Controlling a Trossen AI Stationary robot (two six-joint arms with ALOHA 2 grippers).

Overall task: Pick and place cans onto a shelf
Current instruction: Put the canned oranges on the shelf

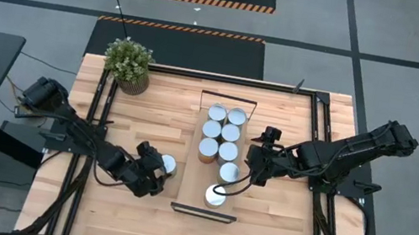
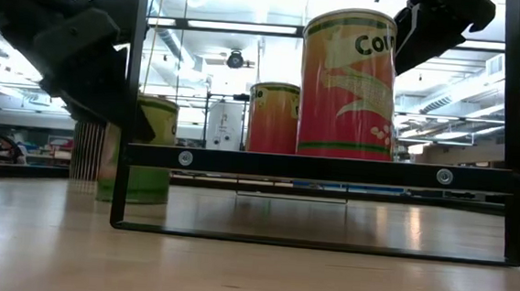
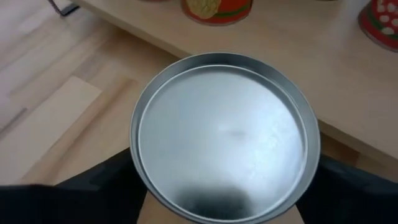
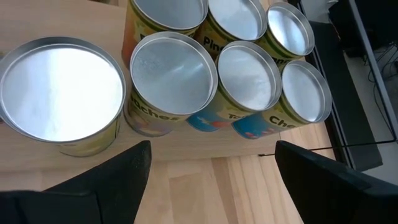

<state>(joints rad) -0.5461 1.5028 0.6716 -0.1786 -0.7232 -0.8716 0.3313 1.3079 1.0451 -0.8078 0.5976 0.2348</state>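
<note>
The shelf [image 1: 201, 180], a narrow light-wood board with black wire rails, lies mid-table and carries several cans [image 1: 222, 131]. The nearest of them [image 1: 216, 195] stands by the near rail [image 2: 323, 168]. One greenish can [image 1: 168, 164] stands on the tabletop left of the shelf, and its silver top [image 3: 224, 134] fills the left wrist view. My left gripper [image 1: 162, 167] is around it. My right gripper [image 1: 254, 174] hangs open above the shelf's right edge, over the standing cans [image 4: 174, 68], and holds nothing. My left gripper has the can on the tabletop between its two fingers [image 3: 99, 190], one on each opposite side of the wall just under the rim [image 3: 133, 167]. The fingers come slanting down from the table's left. The can stands upright, with its base on the table [image 2: 132, 196].
A potted plant [image 1: 129, 63] stands at the table's far left corner. Black frame rails [image 1: 98, 107] run along both sides of the table. Bare wood lies between the loose can and the shelf [image 1: 185, 152] and near the table's front edge.
</note>
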